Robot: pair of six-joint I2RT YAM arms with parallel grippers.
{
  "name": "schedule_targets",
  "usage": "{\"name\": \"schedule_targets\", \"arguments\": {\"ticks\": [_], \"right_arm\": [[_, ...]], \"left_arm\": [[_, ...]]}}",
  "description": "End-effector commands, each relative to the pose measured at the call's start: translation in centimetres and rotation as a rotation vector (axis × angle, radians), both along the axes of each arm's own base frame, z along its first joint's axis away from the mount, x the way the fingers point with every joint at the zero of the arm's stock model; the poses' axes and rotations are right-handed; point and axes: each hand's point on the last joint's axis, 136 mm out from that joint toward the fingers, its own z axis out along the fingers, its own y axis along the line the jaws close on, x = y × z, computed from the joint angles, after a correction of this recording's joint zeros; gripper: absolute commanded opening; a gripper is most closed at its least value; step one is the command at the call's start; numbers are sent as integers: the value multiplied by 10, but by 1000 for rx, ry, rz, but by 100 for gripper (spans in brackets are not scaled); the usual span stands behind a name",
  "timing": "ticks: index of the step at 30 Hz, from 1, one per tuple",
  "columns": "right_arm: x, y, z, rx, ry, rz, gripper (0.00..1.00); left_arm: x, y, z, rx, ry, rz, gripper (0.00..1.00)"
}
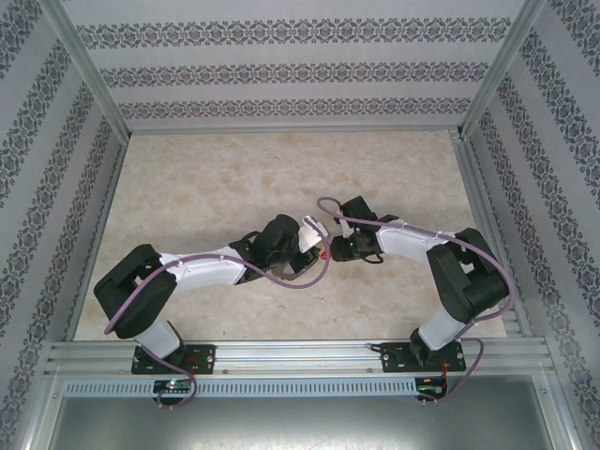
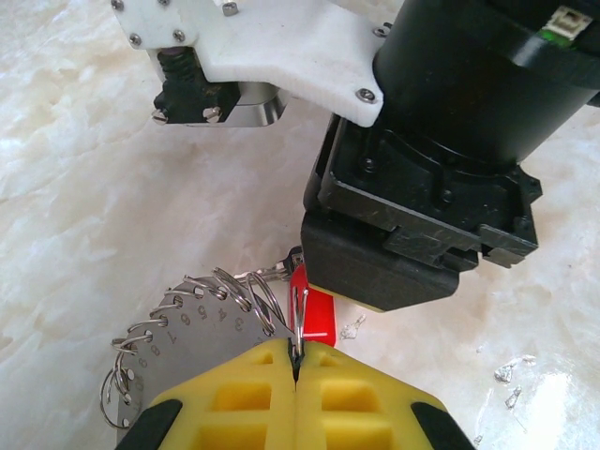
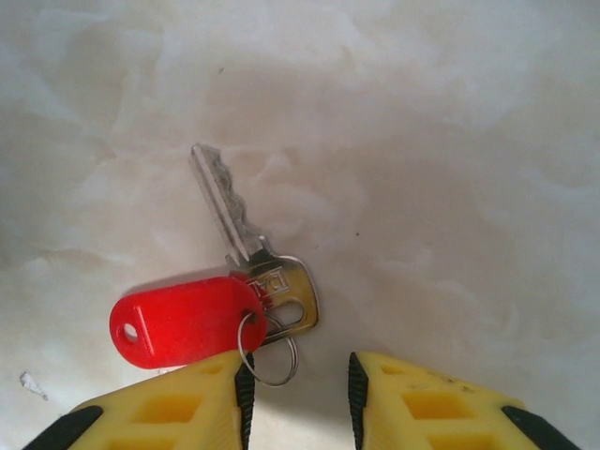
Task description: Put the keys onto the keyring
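— Two arms meet over the middle of the desk (image 1: 234,178), as we see from above. What do we make of the left hand (image 2: 296,356)?
— We see its yellow fingers (image 2: 234,403) pressed together, pinching a thin wire loop (image 2: 300,323) at the rim of the keyring (image 2: 192,352).
— And the keyring itself?
— We read it as a grey numbered disc fringed with little wire rings, just beyond the left fingertips. Whether it rests on the desk, we cannot tell.
— Where do we find the key (image 3: 248,244)?
— Right before the right hand (image 3: 300,375), against the pale marble. Its silvery blade points away and to the left. A small ring (image 3: 267,349) through its head joins it to a red tag (image 3: 183,321).
— Is the right hand holding it?
— We see its jaws narrowly apart. The tag and small ring touch the inner edge of one finger, and the other finger stands clear, so we cannot call it a grip.
— How near are key and keyring?
— In the left wrist view we see the tag just behind the pinched loop, under the right arm (image 2: 422,187).
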Motion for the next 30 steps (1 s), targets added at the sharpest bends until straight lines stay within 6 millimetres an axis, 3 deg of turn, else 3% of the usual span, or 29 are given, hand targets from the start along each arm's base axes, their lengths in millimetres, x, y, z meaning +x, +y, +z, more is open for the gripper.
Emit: {"name": "schedule_targets", "arguments": {"ticks": [1,11,17,30], "right_arm": [[11,6,2,-8,-33,20,33],[19,13,6,12,-40,33,17],[18,17,10,37,-41,43,0],[-2,1,32,166,-50,-22,0]], "left_arm": [[8,2,16,-49,-37,25,0],[8,1,13,-46,-30,25,0],[9,1,13,-45,-30,26,0],[8,2,12,-45,-30,26,0]]}}
